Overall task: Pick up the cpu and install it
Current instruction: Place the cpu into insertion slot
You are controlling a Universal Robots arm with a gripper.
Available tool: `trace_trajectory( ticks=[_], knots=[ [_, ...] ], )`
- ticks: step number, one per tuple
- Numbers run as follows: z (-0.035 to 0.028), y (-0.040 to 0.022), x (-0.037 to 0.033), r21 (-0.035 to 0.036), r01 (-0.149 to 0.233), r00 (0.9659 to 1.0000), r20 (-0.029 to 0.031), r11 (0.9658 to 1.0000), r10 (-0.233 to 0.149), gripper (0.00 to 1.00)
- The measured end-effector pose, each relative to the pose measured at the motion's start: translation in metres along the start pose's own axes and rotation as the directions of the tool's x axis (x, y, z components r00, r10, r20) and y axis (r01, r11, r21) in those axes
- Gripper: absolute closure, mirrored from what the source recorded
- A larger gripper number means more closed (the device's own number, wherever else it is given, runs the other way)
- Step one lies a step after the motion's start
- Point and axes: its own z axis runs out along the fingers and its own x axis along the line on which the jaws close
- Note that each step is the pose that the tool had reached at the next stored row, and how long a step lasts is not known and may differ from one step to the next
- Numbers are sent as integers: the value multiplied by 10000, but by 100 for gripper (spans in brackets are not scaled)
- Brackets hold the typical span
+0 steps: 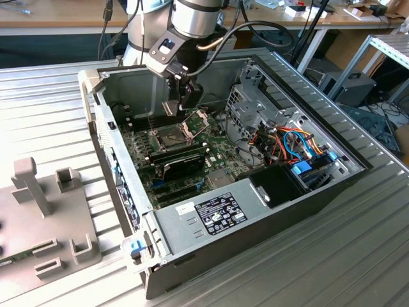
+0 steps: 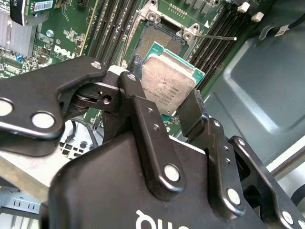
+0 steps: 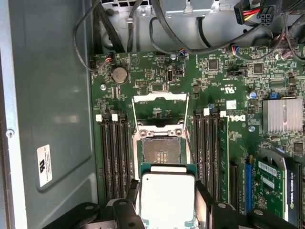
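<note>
A: Two black fingers (image 2: 143,114) are set wide apart on the cpu (image 2: 171,83). It is clamped by opposite edges, with its silver-grey top left exposed between them.

B: Is the cpu seated?

A: No. It is held clear of the board by the gripper (image 1: 185,99). The socket (image 3: 162,150) is bare, its field of contacts uncovered. In the first wrist view the cpu (image 3: 167,200) is seen just beside that socket.

B: And the socket's frame?

A: The hinged plate (image 3: 160,102) is raised open. Memory slots (image 3: 114,157) are ranged along both sides of the socket.

B: What is the socket carried by?

A: It is carried by the green motherboard (image 3: 143,71), which is laid flat on the floor of an open computer case (image 1: 255,236). A black card (image 1: 182,163) is plugged into the board just beside the socket. A labelled power supply (image 1: 217,217) is fitted against the case's near wall.

B: And the case?

A: It is set on a ribbed metal worktop (image 1: 358,256). A grey fixture (image 1: 45,217) is placed at the worktop's edge on the exterior view's left, well apart from the gripper.
</note>
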Motion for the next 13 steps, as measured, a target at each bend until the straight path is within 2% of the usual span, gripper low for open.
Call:
trace_trajectory(
  ticks=[13],
  knots=[
    [2, -4, 0, -14, -1, 10000, -3, 10000, 1, 45]
  ],
)
